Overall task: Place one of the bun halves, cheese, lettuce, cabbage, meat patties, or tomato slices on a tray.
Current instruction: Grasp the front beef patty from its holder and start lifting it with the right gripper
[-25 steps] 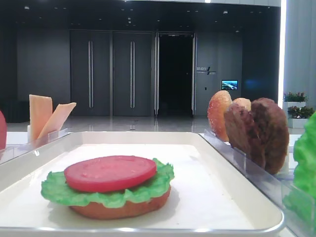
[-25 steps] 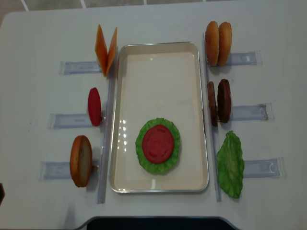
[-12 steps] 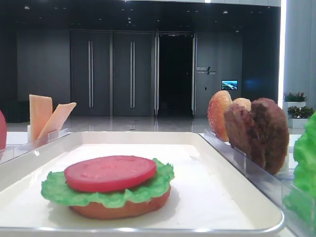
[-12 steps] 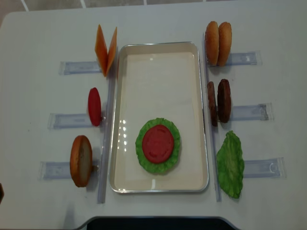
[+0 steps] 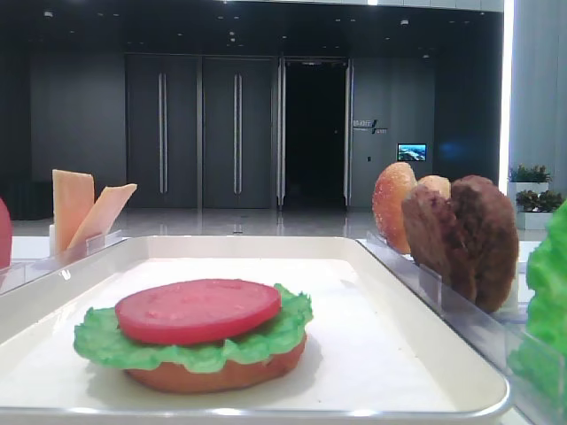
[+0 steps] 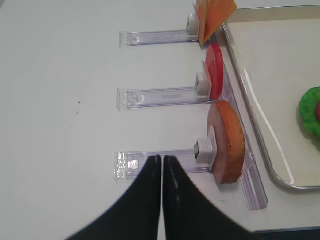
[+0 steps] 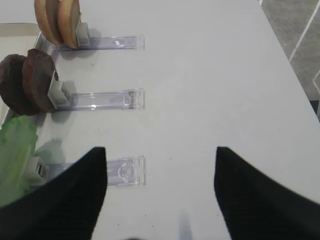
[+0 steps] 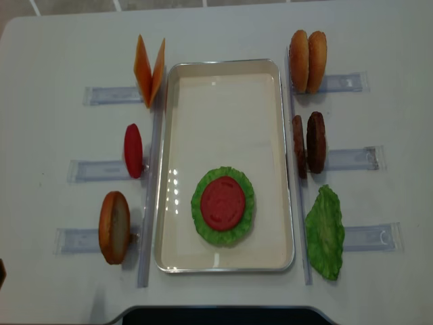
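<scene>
Tray (image 8: pixel 224 78) sits mid tabletop (image 8: pixel 54 54), long side running away from the robot. On its near half a stack is started: flat bun base (image 5: pixel 217 374), lettuce leaf (image 8: pixel 197 203) on that, tomato slice (image 8: pixel 222 203) on top.

Spare parts stand on edge in clear holder strips (image 8: pixel 111 95) both sides of the tray. Left side: two cheese slices (image 8: pixel 149 69) far, a second tomato slice (image 8: pixel 133 150) middle, a bun half (image 8: pixel 114 227) near. Right side: two bun halves (image 8: pixel 308 61) far, two meat patties (image 8: pixel 308 143) middle, another lettuce leaf (image 8: pixel 325 232) near.

Left hand (image 6: pixel 162 165) is pinched fully together, nothing in it, hovering over the tabletop just beside the near-left bun half's holder. Right hand (image 7: pixel 160 155) is spread wide, nothing between the fingers, above bare tabletop out past the right holders, well apart from the food.

Step, as I judge it: between placements, stack at the tomato layer, nothing picked. Likely next is a patty or cheese; the right hand already gapes and is on the patty side, so it would need to swing inward, straddle one upright patty, lift it clear of the slot and lay it flat on the tomato.
</scene>
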You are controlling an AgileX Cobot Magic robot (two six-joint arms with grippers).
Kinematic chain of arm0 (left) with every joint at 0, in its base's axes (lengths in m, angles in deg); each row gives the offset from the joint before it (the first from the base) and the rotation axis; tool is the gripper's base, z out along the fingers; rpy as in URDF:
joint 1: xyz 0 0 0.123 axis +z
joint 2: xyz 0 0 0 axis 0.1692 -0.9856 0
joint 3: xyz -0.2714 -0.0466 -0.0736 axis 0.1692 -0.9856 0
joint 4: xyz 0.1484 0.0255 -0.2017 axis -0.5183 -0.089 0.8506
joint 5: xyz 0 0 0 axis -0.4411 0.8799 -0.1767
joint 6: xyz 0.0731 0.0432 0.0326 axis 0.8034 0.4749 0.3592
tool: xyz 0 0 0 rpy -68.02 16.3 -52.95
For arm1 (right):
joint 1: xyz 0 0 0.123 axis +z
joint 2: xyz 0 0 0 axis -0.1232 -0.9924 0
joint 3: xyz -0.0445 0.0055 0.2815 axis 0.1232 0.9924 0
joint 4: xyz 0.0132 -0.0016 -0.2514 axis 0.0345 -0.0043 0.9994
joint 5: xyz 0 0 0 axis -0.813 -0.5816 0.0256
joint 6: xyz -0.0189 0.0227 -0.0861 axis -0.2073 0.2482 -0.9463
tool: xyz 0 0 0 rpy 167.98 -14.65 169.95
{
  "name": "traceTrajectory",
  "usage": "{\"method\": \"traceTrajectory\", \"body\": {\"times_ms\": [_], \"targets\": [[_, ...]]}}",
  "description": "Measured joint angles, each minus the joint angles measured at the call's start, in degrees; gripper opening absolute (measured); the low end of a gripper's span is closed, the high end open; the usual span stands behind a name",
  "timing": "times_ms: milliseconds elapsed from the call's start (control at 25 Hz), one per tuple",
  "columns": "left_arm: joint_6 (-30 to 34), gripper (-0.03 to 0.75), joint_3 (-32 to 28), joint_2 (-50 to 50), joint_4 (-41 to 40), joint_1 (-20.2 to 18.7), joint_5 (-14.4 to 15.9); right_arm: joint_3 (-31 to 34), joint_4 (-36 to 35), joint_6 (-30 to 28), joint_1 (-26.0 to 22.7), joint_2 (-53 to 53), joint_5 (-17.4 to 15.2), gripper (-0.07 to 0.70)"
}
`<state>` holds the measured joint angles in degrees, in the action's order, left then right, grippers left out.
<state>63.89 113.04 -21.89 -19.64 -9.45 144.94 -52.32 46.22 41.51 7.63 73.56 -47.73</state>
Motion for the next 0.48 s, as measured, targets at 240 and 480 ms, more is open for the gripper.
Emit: {"method": "traceTrajectory", "body": {"times_ms": [240, 480], "targets": [[0.0, -0.001, 0.0, 0.0, 0.0, 0.0, 0.0, 0.0, 0.0, -0.05, 0.0, 0.0, 0.0, 0.47], [0.0, 0.139, 0.0, 0.0, 0.3, 0.0, 0.0, 0.0, 0.0, -0.05, 0.0, 0.0, 0.0, 0.47]]}}
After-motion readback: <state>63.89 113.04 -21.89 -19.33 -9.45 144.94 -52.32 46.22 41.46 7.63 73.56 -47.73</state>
